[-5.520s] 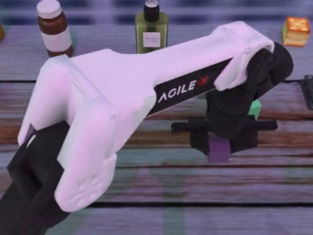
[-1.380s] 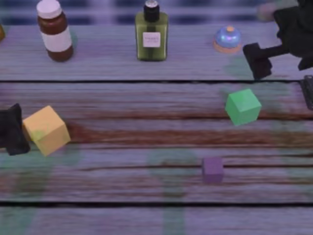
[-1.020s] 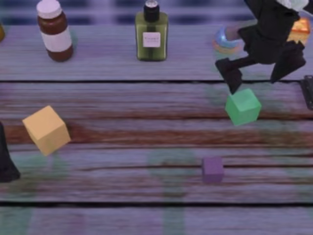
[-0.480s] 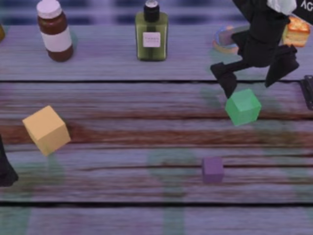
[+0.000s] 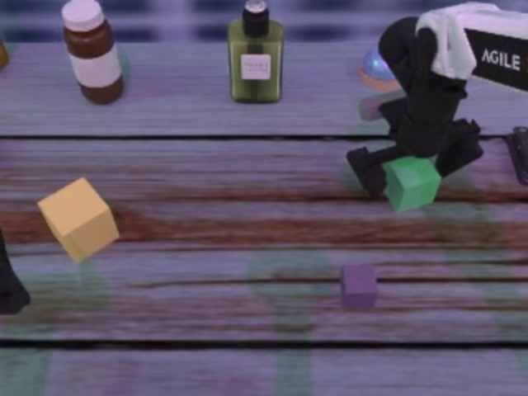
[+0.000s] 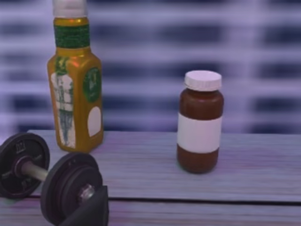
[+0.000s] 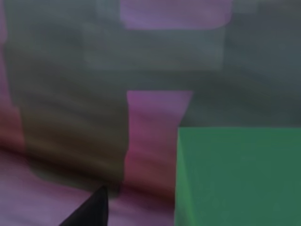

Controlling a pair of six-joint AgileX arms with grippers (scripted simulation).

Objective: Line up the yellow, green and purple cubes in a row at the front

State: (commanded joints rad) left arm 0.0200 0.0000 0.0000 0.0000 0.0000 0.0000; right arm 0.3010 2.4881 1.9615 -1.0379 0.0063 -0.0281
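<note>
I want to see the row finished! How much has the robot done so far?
Not much looks done yet: the purple cube sits toward the front. The right gripper is open around the green cube, not yet lifting. The yellow cube waits at the left, near the idle left gripper.

Right gripper (image 5: 410, 167) lowered from the back of the desk onto the bright green matte cube (image 5: 412, 185), open fingers (image 5: 364, 171) now straddling it, one at its left face, the other behind its right. White-shelled right arm swung in over the blue-domed bell (image 5: 375, 66), half covering it. Left gripper (image 5: 10, 285) withdrawn from beside the pale yellow-orange matte cube (image 5: 78, 219) to the left edge.
</note>
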